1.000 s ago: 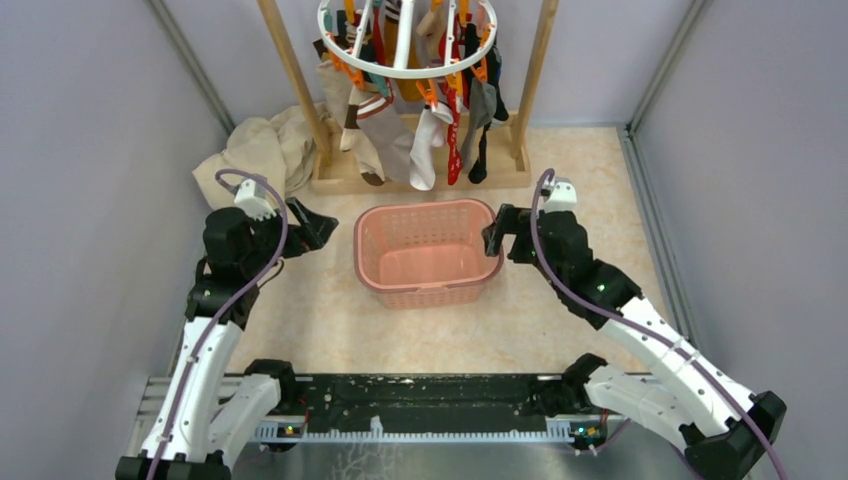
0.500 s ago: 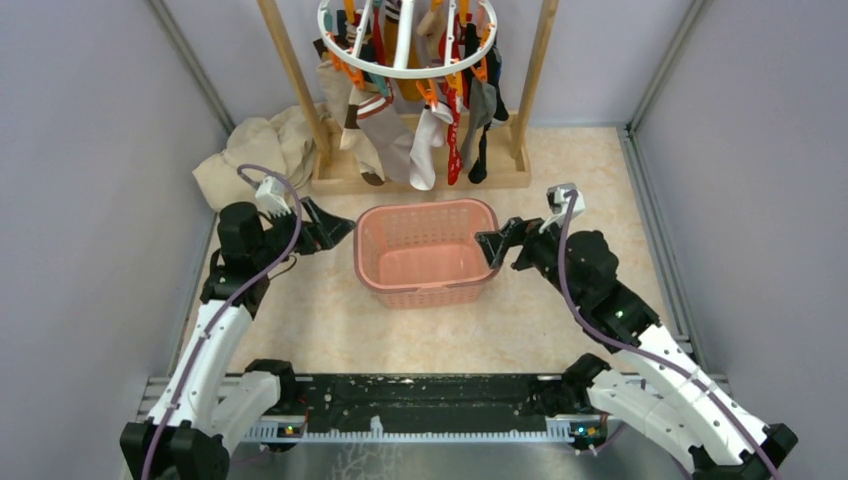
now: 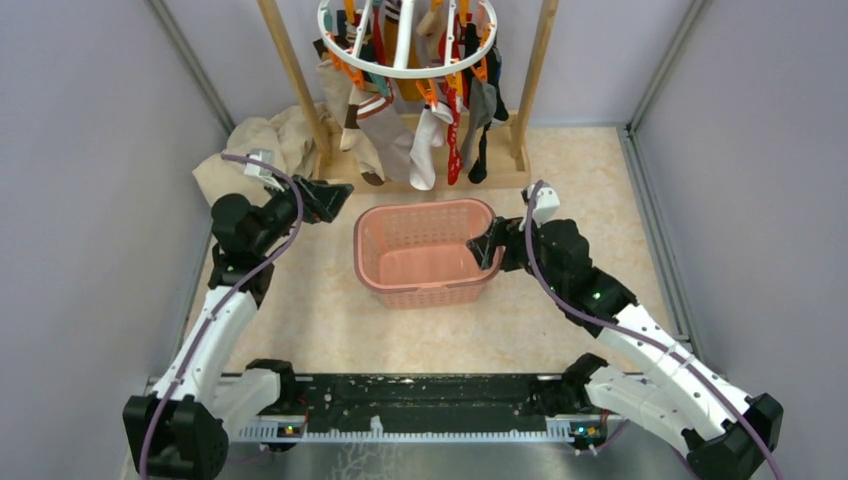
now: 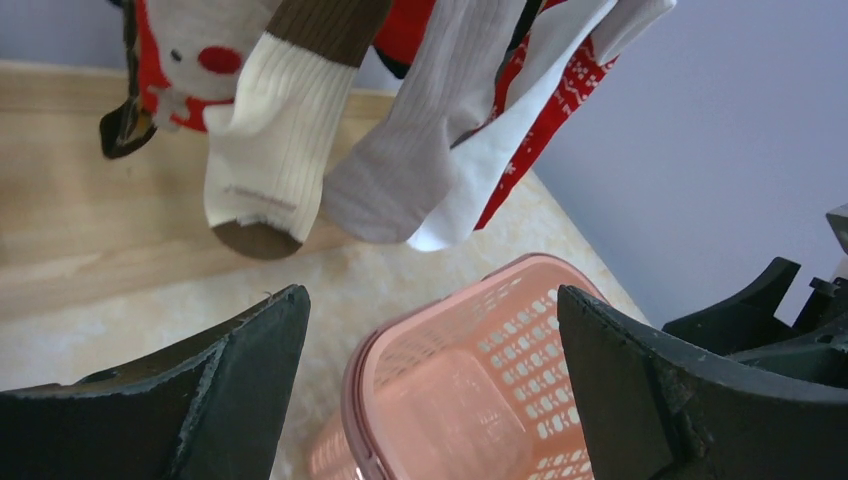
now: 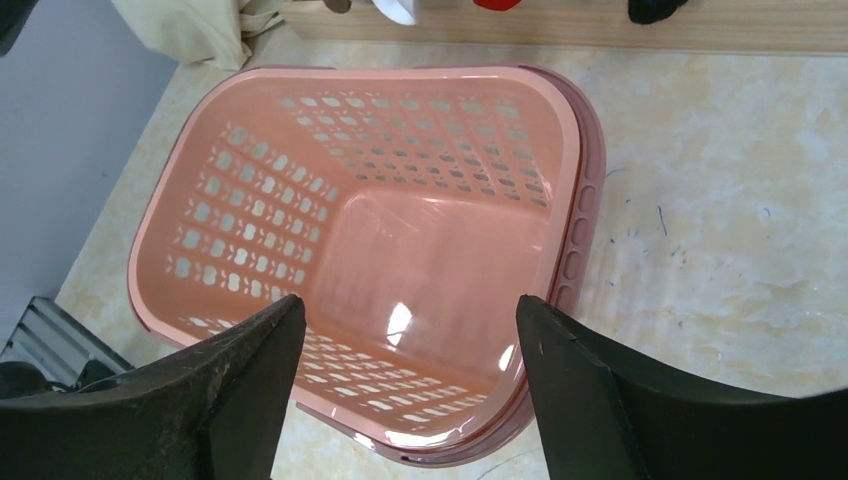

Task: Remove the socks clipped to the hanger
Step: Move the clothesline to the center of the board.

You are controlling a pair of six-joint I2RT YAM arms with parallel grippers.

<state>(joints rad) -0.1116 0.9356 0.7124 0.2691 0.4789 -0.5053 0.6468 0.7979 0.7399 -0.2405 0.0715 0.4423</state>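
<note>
Since a second ago the left tool [image 3: 330, 200] has swung away from the left rim of the pink basket [image 3: 420, 295]. It has gone up and out toward the foot of the wooden frame [image 3: 290, 80], its arm stretched longer. The right tool [image 3: 485, 245] has come in from beside the basket's right rim and now sits at that rim, tipped down over it. The basket, the hanger [image 3: 407, 70] and the socks [image 3: 400, 140] have not shifted.

Both tools stand spread wide with nothing between their fingers, and neither touches a sock. The hanger hangs on the frame ahead of and above both tools, nearer the left one. Every sock in sight is clipped to its ring and dangles over the frame's base board.

Only the overhead view shows the white ring, its orange clips and the frame's posts; a beige cloth heap [image 3: 250, 150] lies on the bench [image 3: 600, 190] to the outer side of the left tool.

The left wrist view gives the socks from below, just ahead of and above its fingers. It shows a cream ribbed one with a brown toe, a grey-beige one, a white one and a red patterned one, with the clips cut off at the top. The basket's corner lies below, between the fingers, and a dark part of the other arm shows at the right edge.

The right wrist view looks down into the basket, whose slotted walls and glossy floor fill the gap between its fingers. Of the socks it catches only a few toe tips at the top edge.
</note>
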